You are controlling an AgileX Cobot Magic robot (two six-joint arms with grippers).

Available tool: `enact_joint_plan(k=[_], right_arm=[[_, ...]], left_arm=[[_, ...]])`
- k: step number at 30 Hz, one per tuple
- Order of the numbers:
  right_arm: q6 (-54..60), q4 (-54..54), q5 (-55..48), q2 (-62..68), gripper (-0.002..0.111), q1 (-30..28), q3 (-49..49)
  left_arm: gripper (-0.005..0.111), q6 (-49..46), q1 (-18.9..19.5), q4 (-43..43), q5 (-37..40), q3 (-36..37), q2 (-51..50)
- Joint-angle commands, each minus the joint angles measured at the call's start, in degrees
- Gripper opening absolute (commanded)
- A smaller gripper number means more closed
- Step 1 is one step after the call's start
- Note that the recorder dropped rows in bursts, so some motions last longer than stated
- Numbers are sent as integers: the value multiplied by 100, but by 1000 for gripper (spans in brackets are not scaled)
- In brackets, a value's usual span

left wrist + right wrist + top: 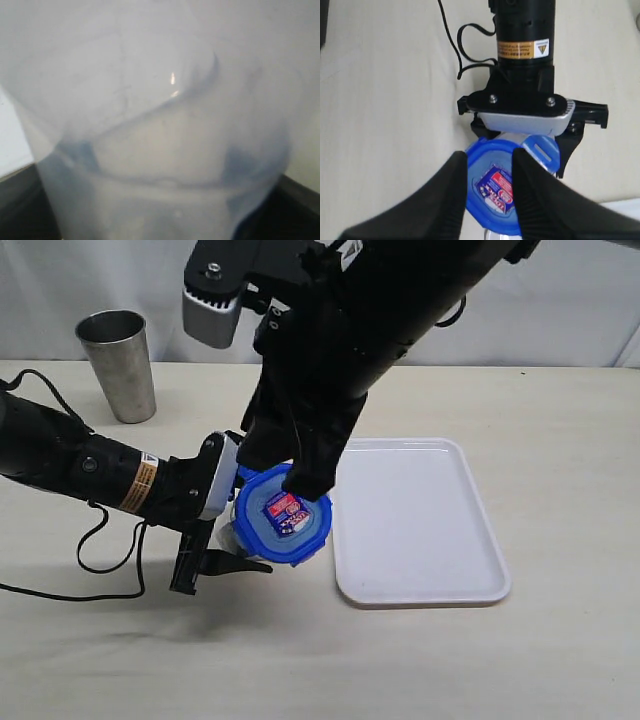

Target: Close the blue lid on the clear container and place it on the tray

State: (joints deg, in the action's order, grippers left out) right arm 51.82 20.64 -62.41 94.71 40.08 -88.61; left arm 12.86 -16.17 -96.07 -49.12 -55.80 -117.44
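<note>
The blue lid (283, 515) with its colourful sticker lies on top of the clear container (228, 536), just left of the tray (420, 530). My left gripper (236, 508) comes in from the left and is shut on the container's body. That body fills the left wrist view as a blurred clear container (165, 150), with dark fingers (20, 207) at the corners. My right gripper (278, 478) reaches down from above. In the right wrist view the right gripper (489, 157) is open, its fingers resting over the blue lid (492, 192) on either side of the sticker. One lid flap (540, 147) sticks outward.
A steel cup (118, 365) stands at the back left. The left arm's black cable (100, 550) loops on the table near the arm. The white tray holds nothing and lies right beside the container.
</note>
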Motion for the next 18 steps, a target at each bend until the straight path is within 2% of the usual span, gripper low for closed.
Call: enact_joint_plan(k=[1, 8, 18], right_arm=[[-5, -500, -131, 173, 47, 6, -32], [159, -1960, 172, 583, 50, 437, -32], [387, -1938, -602, 1158, 49, 595, -929]], left_arm=[[0, -11, -15, 58, -236, -18, 71], [0, 51, -15, -93, -357, -18, 71], [0, -190, -15, -304, -520, -18, 71]])
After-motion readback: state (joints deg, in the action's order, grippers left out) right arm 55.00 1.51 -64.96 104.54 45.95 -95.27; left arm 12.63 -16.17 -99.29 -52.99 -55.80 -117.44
